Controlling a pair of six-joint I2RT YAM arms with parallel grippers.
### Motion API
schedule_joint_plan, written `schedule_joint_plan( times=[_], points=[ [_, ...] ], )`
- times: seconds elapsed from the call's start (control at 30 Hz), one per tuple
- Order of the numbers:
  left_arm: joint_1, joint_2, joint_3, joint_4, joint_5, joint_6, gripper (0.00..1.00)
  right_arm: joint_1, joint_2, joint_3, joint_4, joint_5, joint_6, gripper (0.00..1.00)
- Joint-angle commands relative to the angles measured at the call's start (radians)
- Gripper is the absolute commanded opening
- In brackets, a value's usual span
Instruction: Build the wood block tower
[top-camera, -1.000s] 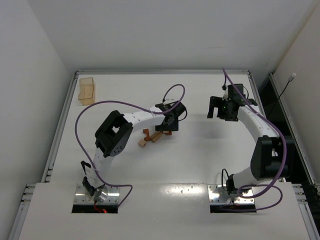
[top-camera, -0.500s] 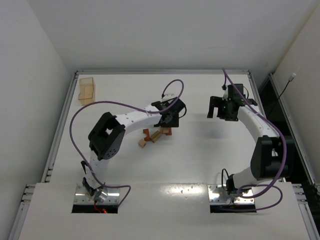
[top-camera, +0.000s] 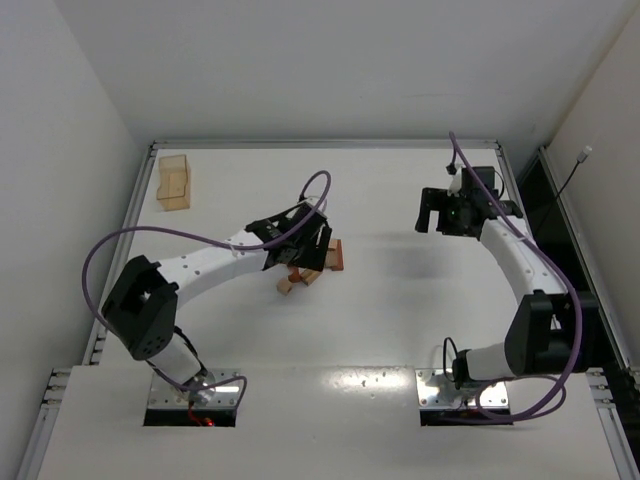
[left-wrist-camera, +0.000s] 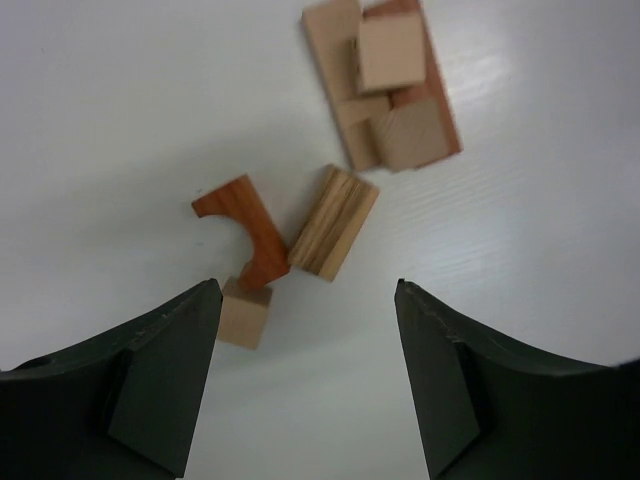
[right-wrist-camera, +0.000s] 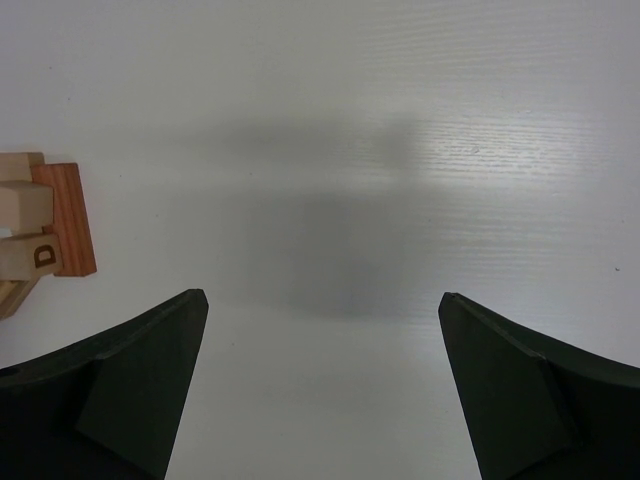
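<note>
White walls close round a pale desk (top-camera: 400, 310), with a translucent tan box (top-camera: 173, 181) in its far left corner. Next comes the left arm (top-camera: 200, 268), stretched low toward the middle of the desk. Its left fingers (left-wrist-camera: 150, 380) stand apart with nothing between them, hanging over loose pieces. Below them lie a reddish-brown arch piece (left-wrist-camera: 243, 228), a striped tan bar (left-wrist-camera: 333, 222) touching it, and a small tan cube (left-wrist-camera: 245, 313) at the arch's near end (whether the arch rests on the cube I cannot tell). Just beyond these, the wood block tower (left-wrist-camera: 385, 90) is a low cluster of tan blocks sitting on a reddish-brown slab, a little left of the desk's centre. One of its pieces, a lettered block (right-wrist-camera: 30, 255), shows a D in the right wrist view. Well to the right, the right arm (top-camera: 520, 260) holds its right fingers (right-wrist-camera: 120, 390) spread wide above bare desk, gripping nothing, apart from the tower.
</note>
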Motion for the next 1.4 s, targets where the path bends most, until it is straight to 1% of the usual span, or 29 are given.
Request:
schedule_joint_plan(
  times=[0.0,0.07,0.1,0.17,0.2,0.23,0.3,0.4,0.5,0.53,0.7,0.97,1.27,1.37],
  points=[
    [0.025,-0.02,-0.04,0.027,0.197,0.272,0.67,0.008,-0.035,-0.012,0.032,-0.049,-0.033,0.99],
    [0.025,-0.02,-0.04,0.014,0.231,0.306,0.67,0.008,-0.044,-0.021,0.041,-0.06,-0.043,0.99],
    [0.025,-0.011,-0.04,0.004,0.248,0.35,0.67,0.008,-0.044,-0.021,0.041,-0.069,-0.043,0.99],
    [0.025,0.038,-0.014,-0.008,0.278,0.375,0.68,0.008,-0.044,-0.021,0.041,-0.069,-0.043,0.99],
    [0.025,0.066,0.015,-0.044,0.304,0.412,0.68,0.008,-0.044,-0.021,0.05,-0.069,-0.043,0.99],
    [0.025,0.099,0.035,-0.068,0.32,0.412,0.68,0.008,-0.035,-0.021,0.05,-0.078,-0.043,0.99],
    [0.035,0.158,0.044,-0.068,0.349,0.43,0.68,0.008,-0.035,-0.021,0.05,-0.078,-0.043,0.99],
    [0.035,0.211,0.055,-0.068,0.349,0.441,0.68,0.008,-0.026,-0.021,0.05,-0.078,-0.043,0.99],
    [0.035,0.232,0.055,-0.068,0.338,0.452,0.68,0.008,-0.026,-0.021,0.05,-0.078,-0.043,0.99],
    [0.035,0.241,0.043,-0.043,0.338,0.452,0.67,0.008,-0.026,-0.021,0.05,-0.078,-0.043,0.99],
    [0.044,0.241,0.043,-0.013,0.309,0.475,0.65,0.008,-0.008,-0.021,0.05,-0.088,-0.043,0.99],
    [0.055,0.213,0.063,0.009,0.318,0.495,0.61,0.008,0.012,-0.01,0.05,-0.088,-0.033,0.99],
    [0.055,0.153,0.063,0.04,0.226,0.495,0.61,0.008,0.012,-0.01,0.05,-0.097,-0.033,0.99],
    [0.055,0.144,0.063,0.049,0.226,0.516,0.6,0.008,0.021,-0.001,0.05,-0.097,-0.033,0.99]
  ],
)
